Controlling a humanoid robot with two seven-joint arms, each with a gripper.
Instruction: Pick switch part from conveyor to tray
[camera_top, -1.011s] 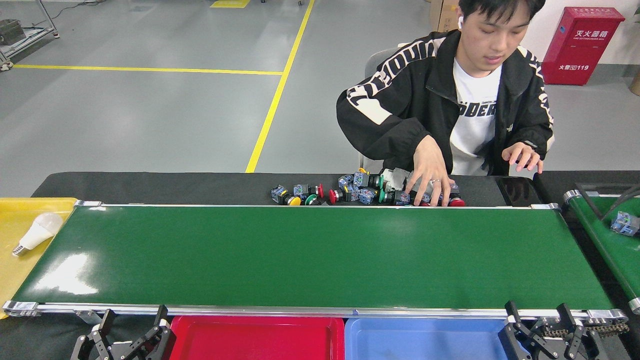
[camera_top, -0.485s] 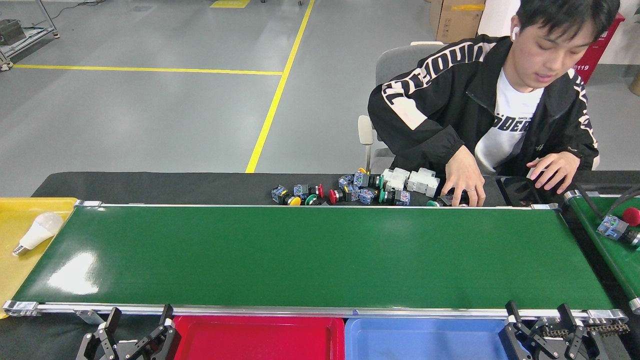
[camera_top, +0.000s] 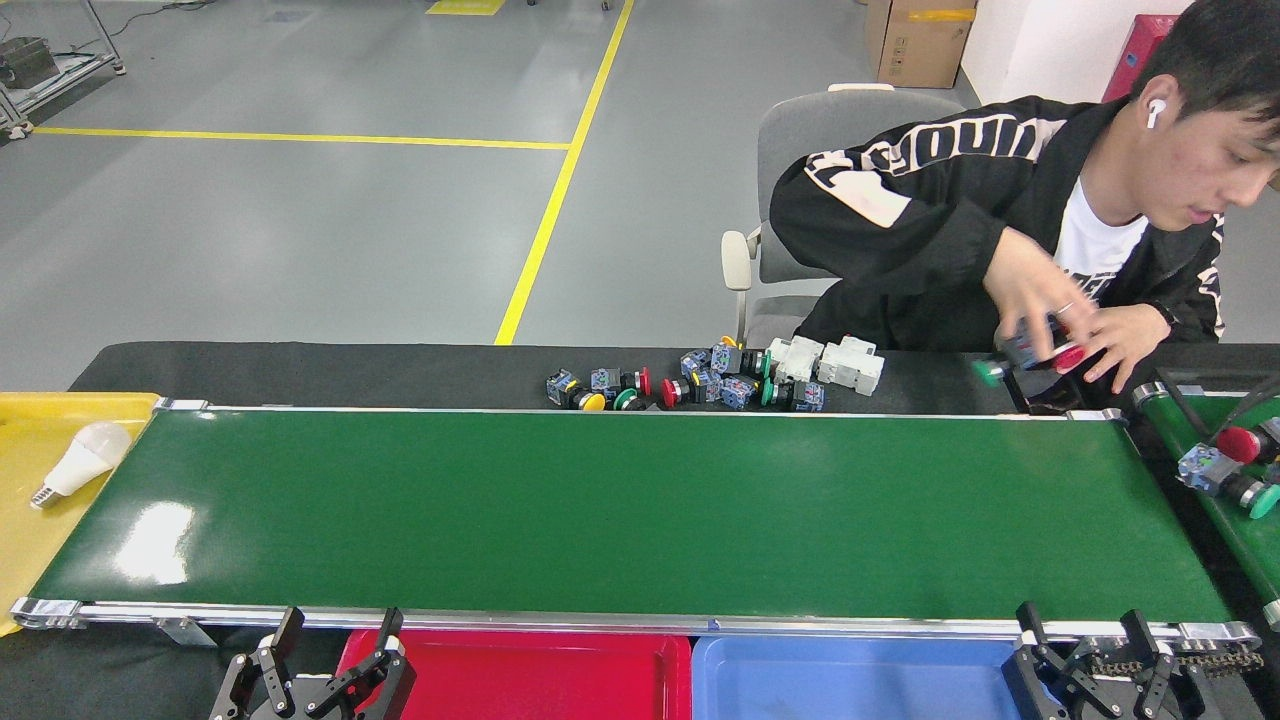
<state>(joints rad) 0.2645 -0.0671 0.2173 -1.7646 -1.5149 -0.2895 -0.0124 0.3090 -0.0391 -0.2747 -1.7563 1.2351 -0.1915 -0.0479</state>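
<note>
Left gripper (camera_top: 335, 650) is sitting down by the near edge of the conveyor (camera_top: 640, 510), fingers spread wide and gripping nothing. It's hanging just over the left end of the red tray (camera_top: 530, 680). Right gripper (camera_top: 1090, 645) is doing the same thing at the near right corner, prongs apart and empty, beside the blue tray (camera_top: 850, 685).

The belt itself is lying bare. The switch parts (camera_top: 690, 380) are piling up on the black strip along the far edge, roughly mid-belt, with white blocks (camera_top: 830, 362) at the right end of the heap. A person's hand (camera_top: 1035, 300) is holding a few parts above the far right corner. More parts (camera_top: 1225, 462) are riding on the narrower belt at the right. A light bulb (camera_top: 80, 458) is lying in the yellow tray (camera_top: 30, 540) off the left end.
</note>
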